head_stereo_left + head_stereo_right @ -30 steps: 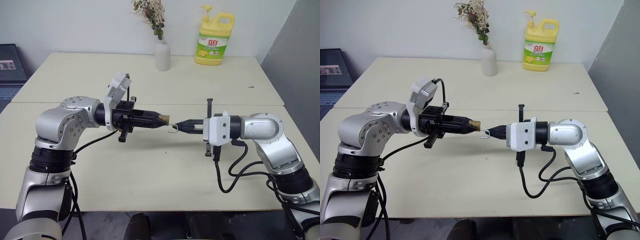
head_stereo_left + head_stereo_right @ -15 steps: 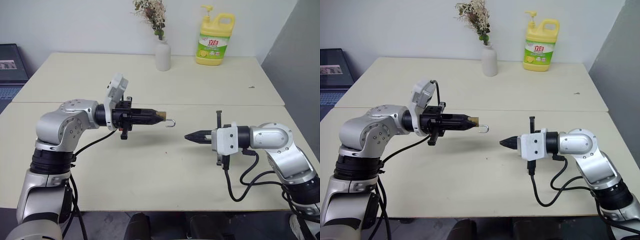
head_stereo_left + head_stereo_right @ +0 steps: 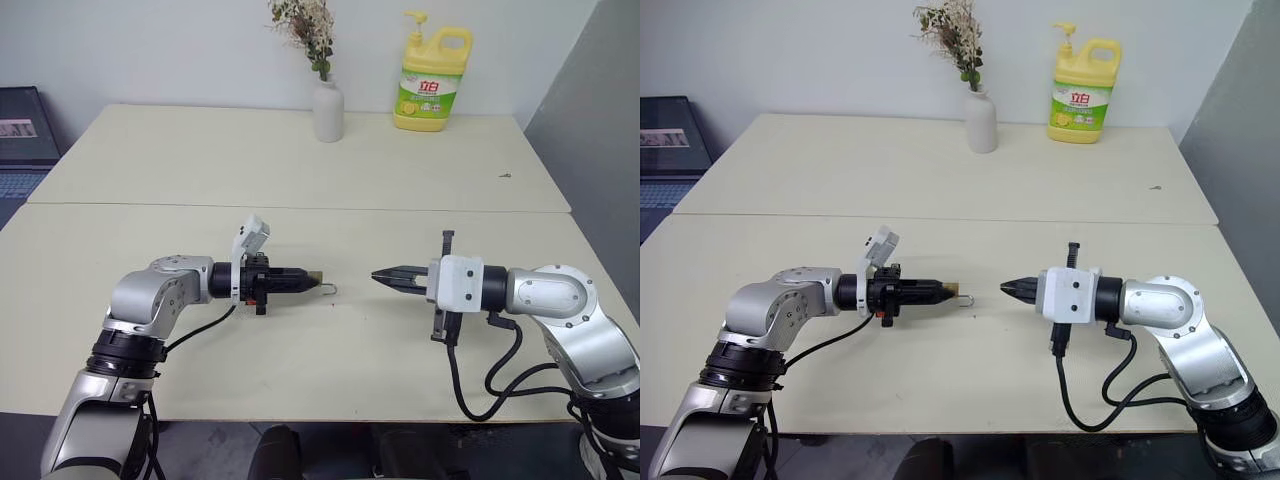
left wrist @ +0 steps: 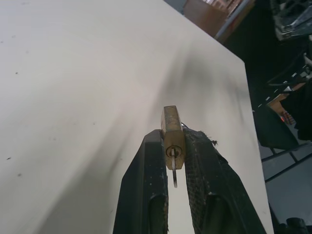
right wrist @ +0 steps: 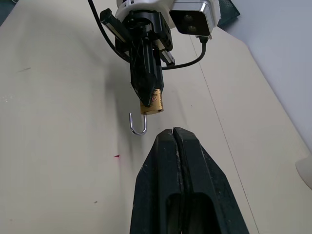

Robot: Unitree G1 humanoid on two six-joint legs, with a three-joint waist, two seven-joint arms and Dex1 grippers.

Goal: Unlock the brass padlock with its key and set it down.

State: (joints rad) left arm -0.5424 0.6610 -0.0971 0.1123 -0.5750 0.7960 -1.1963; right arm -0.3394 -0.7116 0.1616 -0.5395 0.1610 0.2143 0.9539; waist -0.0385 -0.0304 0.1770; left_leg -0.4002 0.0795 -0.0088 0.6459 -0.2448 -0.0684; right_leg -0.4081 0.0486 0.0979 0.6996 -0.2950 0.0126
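The brass padlock (image 3: 314, 277) is pinched between the fingers of my left gripper (image 3: 306, 279), which is still on its way down toward the table. Its silver shackle (image 5: 138, 124) stands swung open like a hook and points toward my right gripper. In the left wrist view the key (image 4: 174, 176) sticks out of the keyhole in the padlock (image 4: 172, 130), between the two fingers. My right gripper (image 3: 378, 275) is shut on nothing. It hovers level a short gap to the right of the shackle, with its tips aimed at it.
A white vase (image 3: 328, 110) with dried flowers and a yellow detergent bottle (image 3: 430, 80) stand at the table's far edge. A laptop (image 3: 20, 140) sits off to the far left. A seam (image 3: 450, 210) runs across between the two tabletops.
The right gripper drew back to the right, away from the shackle, then held still. The left arm sank toward the table, still gripping the padlock.
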